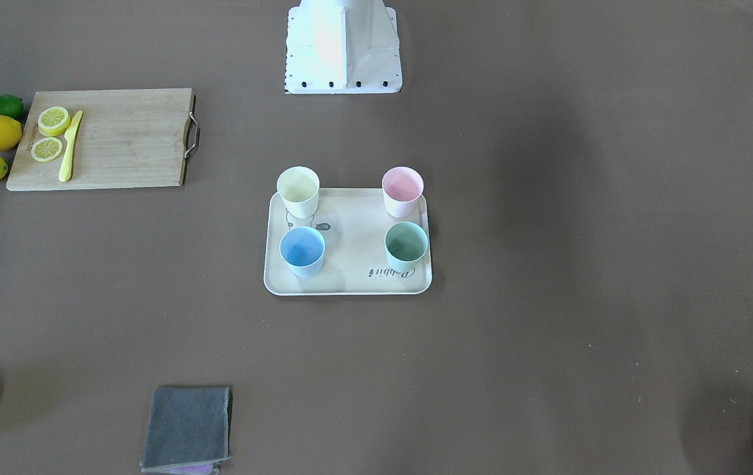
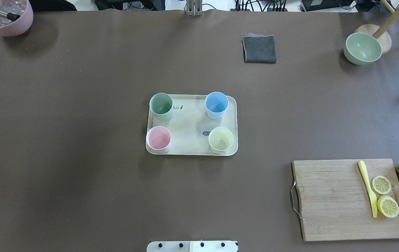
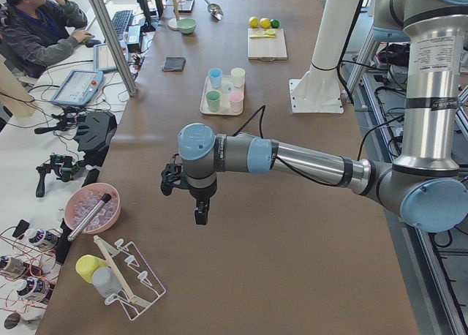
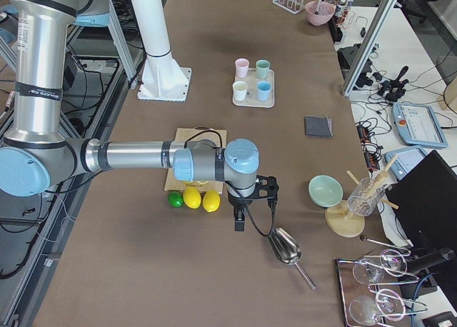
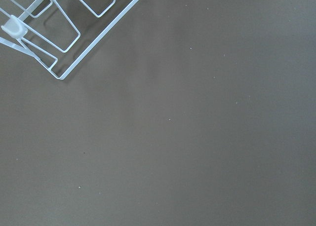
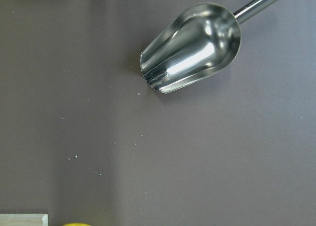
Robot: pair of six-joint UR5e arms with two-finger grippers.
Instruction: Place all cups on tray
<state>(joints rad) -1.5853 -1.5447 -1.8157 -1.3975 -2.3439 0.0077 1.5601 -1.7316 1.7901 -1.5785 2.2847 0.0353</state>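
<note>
Nearest you in the front-facing view lies a folded grey cloth (image 1: 186,427). Beyond it, at the middle of the table (image 1: 548,297), the tray (image 1: 353,231) carries all four cups upright, one toward each corner: blue cup (image 1: 302,251), green cup (image 1: 406,247), yellow cup (image 1: 297,191), pink cup (image 1: 402,191). Outward, the left hand (image 3: 199,203) hangs by a wire rack (image 3: 128,280) at one end and the right hand (image 4: 240,220) over a metal scoop (image 6: 192,46) at the other, both well apart from the tray and neither plainly nearer; you cannot tell how far either is open, and I judge no cup needs fetching.

Four pastel cups (image 2: 161,104) stand upright on cream tray (image 2: 189,120).
</note>
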